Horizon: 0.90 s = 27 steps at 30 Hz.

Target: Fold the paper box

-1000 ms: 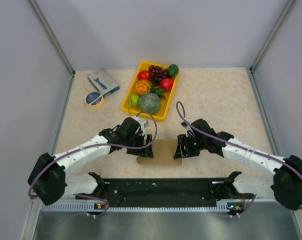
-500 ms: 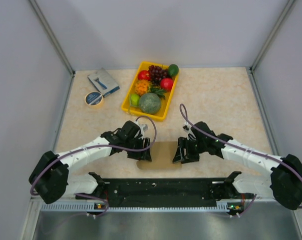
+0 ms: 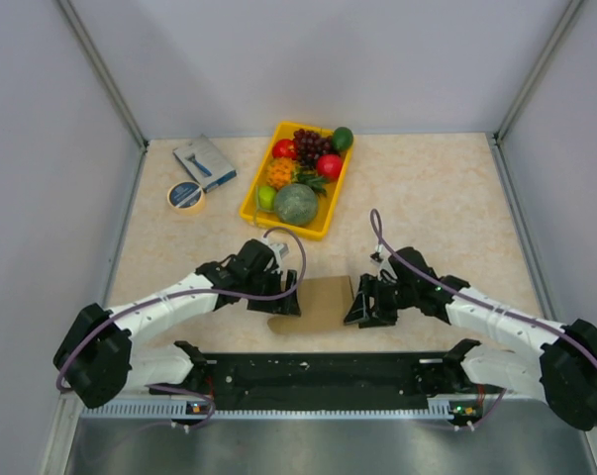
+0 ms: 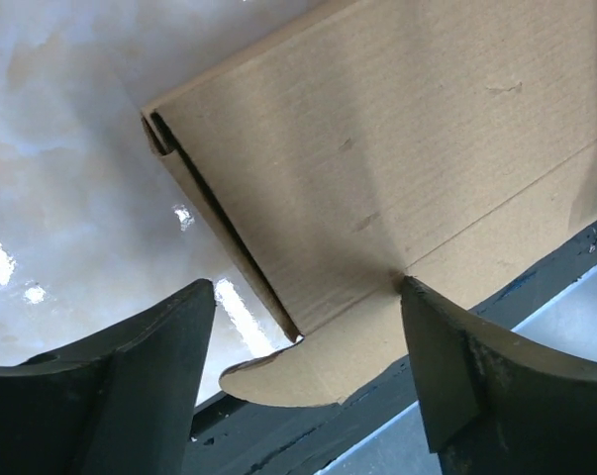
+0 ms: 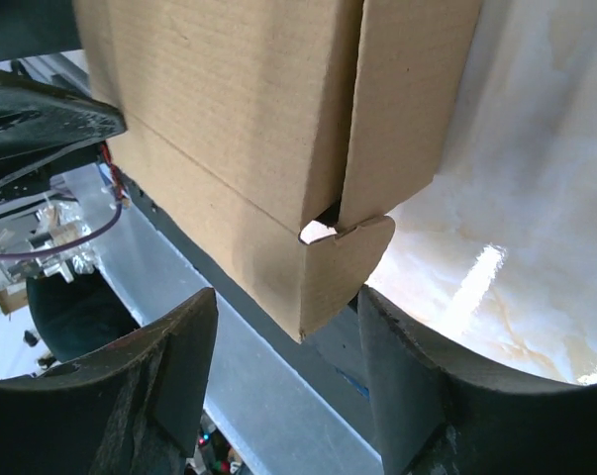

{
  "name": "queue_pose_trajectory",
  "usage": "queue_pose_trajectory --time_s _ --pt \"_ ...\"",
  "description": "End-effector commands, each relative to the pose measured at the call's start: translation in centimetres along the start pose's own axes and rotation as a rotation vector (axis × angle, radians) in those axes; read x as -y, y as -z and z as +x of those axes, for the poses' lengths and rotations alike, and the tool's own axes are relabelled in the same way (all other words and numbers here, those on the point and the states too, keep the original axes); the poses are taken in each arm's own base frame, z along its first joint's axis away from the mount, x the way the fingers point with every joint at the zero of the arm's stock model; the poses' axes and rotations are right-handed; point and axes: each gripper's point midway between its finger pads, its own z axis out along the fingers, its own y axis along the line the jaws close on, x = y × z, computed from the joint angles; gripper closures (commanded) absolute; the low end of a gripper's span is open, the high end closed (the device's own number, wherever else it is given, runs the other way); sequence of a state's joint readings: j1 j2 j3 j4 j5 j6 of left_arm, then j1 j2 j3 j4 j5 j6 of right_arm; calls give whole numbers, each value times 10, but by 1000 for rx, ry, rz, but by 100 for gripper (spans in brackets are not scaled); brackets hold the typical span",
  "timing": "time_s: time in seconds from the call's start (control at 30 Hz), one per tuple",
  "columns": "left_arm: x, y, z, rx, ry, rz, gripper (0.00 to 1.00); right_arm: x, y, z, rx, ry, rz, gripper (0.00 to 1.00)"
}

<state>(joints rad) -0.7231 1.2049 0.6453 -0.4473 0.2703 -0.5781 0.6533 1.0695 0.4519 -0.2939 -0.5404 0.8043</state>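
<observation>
The paper box [image 3: 323,302], plain brown cardboard and partly folded into a flattish block, lies near the table's front edge between both grippers. My left gripper [image 3: 278,300] is open at its left end. In the left wrist view the box [image 4: 377,148] fills the upper frame and a rounded tab [image 4: 318,361] hangs between the spread fingers [image 4: 100,396]. My right gripper [image 3: 362,305] is open at the right end. In the right wrist view the box's corner [image 5: 239,119] and a rounded side tab [image 5: 352,262] sit between the fingers [image 5: 427,376], which are apart.
A yellow tray [image 3: 250,206] of fruit stands behind the box at centre. A small blue-grey box [image 3: 204,161] and a tape roll [image 3: 185,195] lie at the back left. The black rail [image 3: 318,371] runs along the near edge, just in front of the box.
The right gripper has shifted a little toward the near edge. The box has turned slightly and now lies somewhat askew between the grippers.
</observation>
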Motion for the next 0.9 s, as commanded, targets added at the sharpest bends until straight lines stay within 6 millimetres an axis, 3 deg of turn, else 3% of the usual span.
queue_pose_trajectory --time_s 0.0,0.13,0.3,0.6,0.73,0.87 --pt "5 -2 -22 60 3 -1 23 -10 5 -11 63 43 -50 42" --pt "2 -9 -22 63 15 -7 34 3 7 -9 74 62 14 46" --pt "-11 -16 -17 52 17 -56 47 15 22 -15 104 151 129 42" --pt "-8 -14 -18 55 24 -40 48 -5 26 -34 157 157 98 43" --pt "-5 -13 -18 51 26 -34 48 -11 17 -23 108 84 23 53" --pt "-3 -11 -19 61 31 -22 48 -1 9 -11 97 -4 3 57"
